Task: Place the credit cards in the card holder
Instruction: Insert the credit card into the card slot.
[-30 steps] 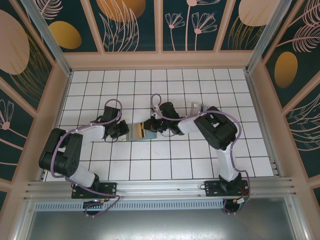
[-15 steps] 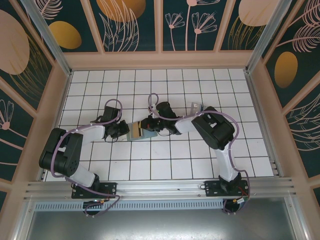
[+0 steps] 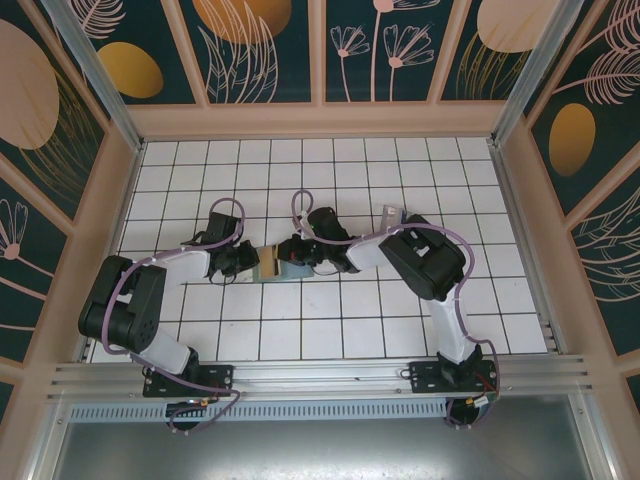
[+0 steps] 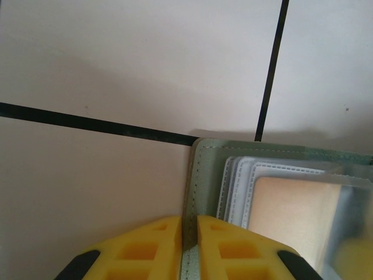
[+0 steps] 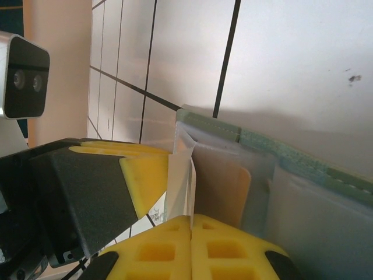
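A: Two grippers meet mid-floor, seen from above?

B: Yes. The left gripper (image 3: 246,262) and right gripper (image 3: 292,254) face each other tip to tip. The card holder (image 3: 269,263) lies open on the tiled floor (image 3: 330,330) between them, clear pockets up. Their grip is too small to judge there.

A: And the left wrist camera?

B: The left gripper (image 4: 189,236) is clamped on the card holder (image 4: 201,169). Its green stitched edge runs straight into the thin gap between the yellow fingers (image 4: 163,230). Ahead and to the right of the fingertips, layered clear pockets (image 4: 236,186) hold a tan card (image 4: 291,204). The holder lies flat on the tiles, its corner by a black grout line (image 4: 87,122).

A: The right wrist camera?

B: The right gripper (image 5: 191,233) has its fingers pressed together. A thin pale edge (image 5: 189,181) runs into the seam; card or clear pocket, I cannot tell. The holder's green rim (image 5: 215,125) lies just ahead, with tan showing behind clear plastic. To the left, the left gripper's yellow finger (image 5: 145,175) touches the holder's end.
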You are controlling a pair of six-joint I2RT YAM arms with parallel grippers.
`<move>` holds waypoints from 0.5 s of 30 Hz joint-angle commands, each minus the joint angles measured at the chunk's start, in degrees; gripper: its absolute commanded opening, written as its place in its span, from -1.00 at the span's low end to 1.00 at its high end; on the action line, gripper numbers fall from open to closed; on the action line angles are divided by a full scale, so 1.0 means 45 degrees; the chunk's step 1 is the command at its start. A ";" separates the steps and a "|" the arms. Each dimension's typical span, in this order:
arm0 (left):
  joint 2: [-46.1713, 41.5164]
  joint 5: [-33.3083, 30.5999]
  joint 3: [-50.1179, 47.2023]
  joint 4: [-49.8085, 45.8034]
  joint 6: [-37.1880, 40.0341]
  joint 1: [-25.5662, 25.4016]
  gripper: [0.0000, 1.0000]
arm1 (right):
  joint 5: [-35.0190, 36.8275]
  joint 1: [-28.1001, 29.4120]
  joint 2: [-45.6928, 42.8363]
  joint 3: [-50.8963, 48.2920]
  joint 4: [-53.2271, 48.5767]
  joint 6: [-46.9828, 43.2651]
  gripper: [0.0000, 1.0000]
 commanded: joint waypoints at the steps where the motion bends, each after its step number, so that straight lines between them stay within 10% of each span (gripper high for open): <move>1: 0.0540 0.0241 -0.0126 -0.0265 -0.0110 0.0000 -0.65 | 0.0528 -0.0178 -0.0553 -0.0250 -0.0781 -0.0618 -0.67; 7: 0.0082 0.0155 -0.0216 -0.0256 -0.0094 0.0095 -0.61 | 0.1060 -0.0266 -0.1483 -0.0714 -0.1297 -0.0978 -0.20; 15: 0.0144 0.0382 -0.0265 -0.0044 -0.0114 0.0091 -0.60 | 0.1322 -0.0253 -0.1814 -0.0822 -0.2264 -0.1073 -0.33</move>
